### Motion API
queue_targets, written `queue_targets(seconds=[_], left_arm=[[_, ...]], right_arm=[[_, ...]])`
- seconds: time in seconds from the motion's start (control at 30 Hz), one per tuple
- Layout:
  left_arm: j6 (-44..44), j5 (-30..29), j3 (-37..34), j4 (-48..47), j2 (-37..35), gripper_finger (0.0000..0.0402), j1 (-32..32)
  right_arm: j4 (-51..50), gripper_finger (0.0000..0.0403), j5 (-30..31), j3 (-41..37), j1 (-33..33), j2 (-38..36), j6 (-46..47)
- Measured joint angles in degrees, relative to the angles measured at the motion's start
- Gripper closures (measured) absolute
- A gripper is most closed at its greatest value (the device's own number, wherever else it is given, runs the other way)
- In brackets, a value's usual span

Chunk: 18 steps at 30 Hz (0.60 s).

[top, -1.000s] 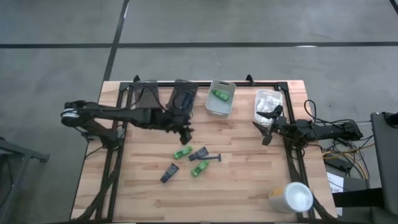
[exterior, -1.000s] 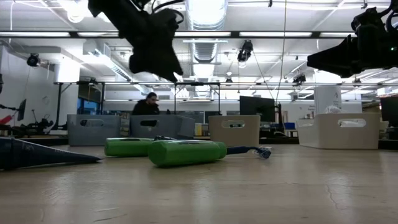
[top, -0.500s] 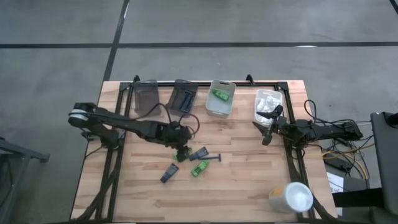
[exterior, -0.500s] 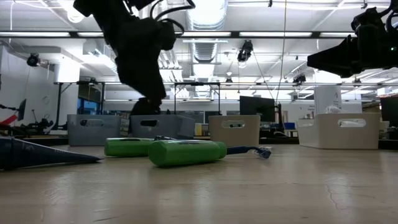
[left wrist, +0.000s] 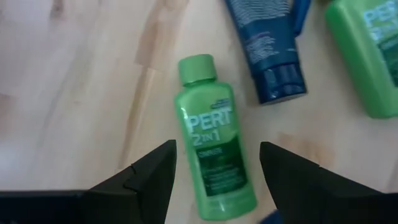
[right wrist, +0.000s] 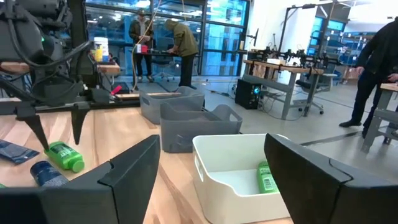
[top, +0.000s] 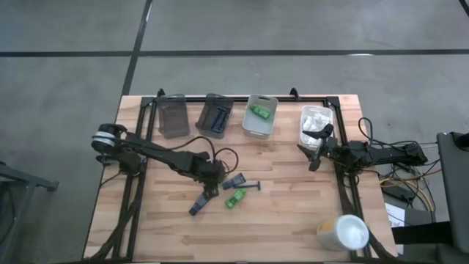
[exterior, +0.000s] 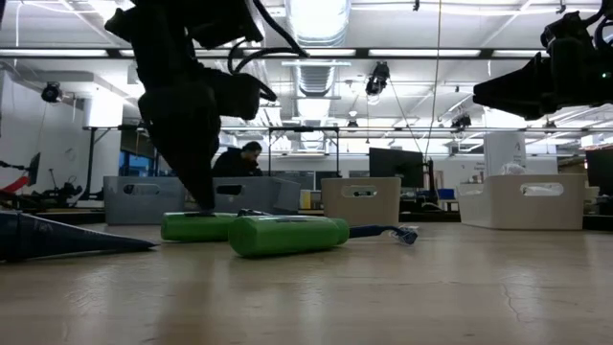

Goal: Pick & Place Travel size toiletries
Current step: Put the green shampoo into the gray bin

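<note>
Between my left gripper's (left wrist: 214,168) spread fingers lay a green Pert shampoo bottle (left wrist: 211,140) flat on the wooden table (top: 293,220), ungripped. My left arm (top: 157,154) reached low mid-table; the right gripper (top: 314,155) hovered open beside the white bin (top: 316,121).

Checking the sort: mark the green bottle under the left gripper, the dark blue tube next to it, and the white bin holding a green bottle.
green bottle (left wrist: 212,152), left wrist view, on its printed label.
dark blue tube (left wrist: 266,46), left wrist view, on its body.
white bin (top: 251,127), high view, on its near wall.
</note>
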Motion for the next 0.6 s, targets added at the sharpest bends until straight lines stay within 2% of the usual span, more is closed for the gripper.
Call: queue_targets(seconds=[0.17, 0.43, 0.6], left_arm=[[-0.3, -1.3, 0.0, -0.2, 1.1, 0.0166, 0.0], [-3.4, 0.5, 0.1, 0.8, 6.1, 0.0167, -0.1], [-3.9, 0.5, 0.2, 0.7, 6.5, 0.0172, -0.1]], right_arm=[[0.0, 0.0104, 0.0, 0.0, 0.0, 0.0, -0.1], [0.0, 0.0086, 0.0, 0.0, 0.0, 0.0, -0.1], [0.0, 0.0074, 0.0, 0.0, 0.0, 0.0, -0.1]])
